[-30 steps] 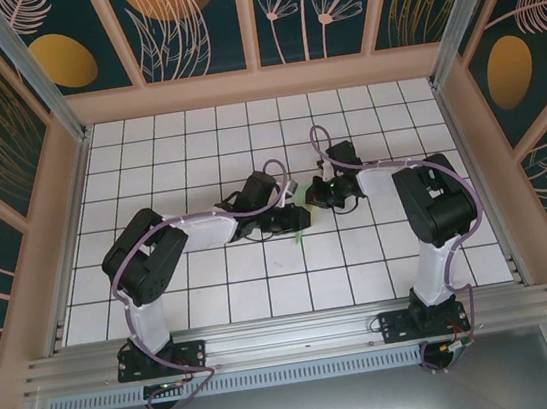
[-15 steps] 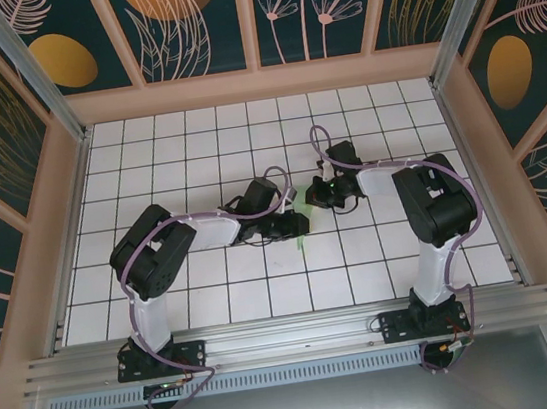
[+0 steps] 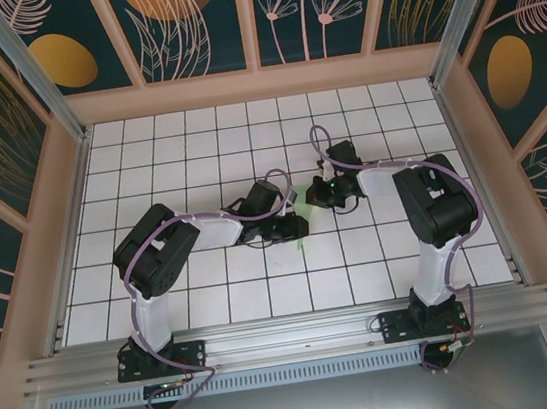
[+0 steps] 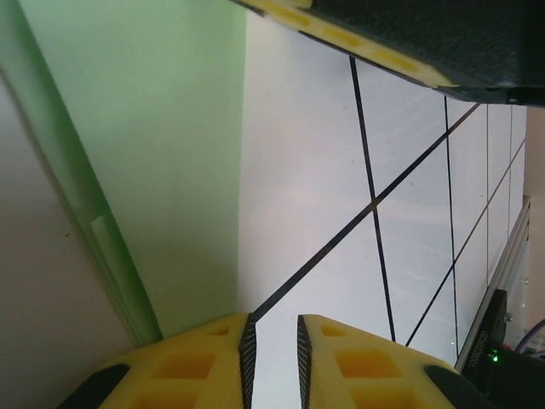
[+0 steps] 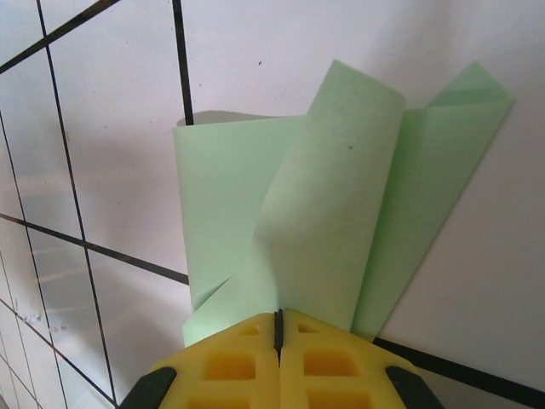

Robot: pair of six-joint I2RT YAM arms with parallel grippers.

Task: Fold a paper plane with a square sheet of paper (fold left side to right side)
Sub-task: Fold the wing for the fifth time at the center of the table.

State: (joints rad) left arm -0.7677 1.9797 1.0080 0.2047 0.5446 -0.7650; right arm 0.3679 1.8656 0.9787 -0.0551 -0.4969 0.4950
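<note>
The pale mint-green sheet of paper [image 5: 332,204] is folded into an upright, loosely curled shape with several layers. My right gripper [image 5: 278,313] is shut on its near edge and holds it over the white tiles. In the top view the right gripper [image 3: 310,200] and the left gripper [image 3: 299,226] meet mid-table, with a sliver of paper [image 3: 305,241] showing below them. My left gripper [image 4: 272,320] has its jaws a narrow gap apart with nothing between them. The paper [image 4: 145,145] lies just left of its left finger.
The white grid-tiled table [image 3: 196,154] is walled by a wooden frame [image 3: 258,83]. An aluminium rail [image 3: 291,338] runs along the near edge. The dark underside of the right gripper's finger [image 4: 426,43] crosses the top of the left wrist view.
The left arm's elbow has swung right and its gripper has dropped slightly nearer the table. The right gripper has stayed almost still with the paper.
</note>
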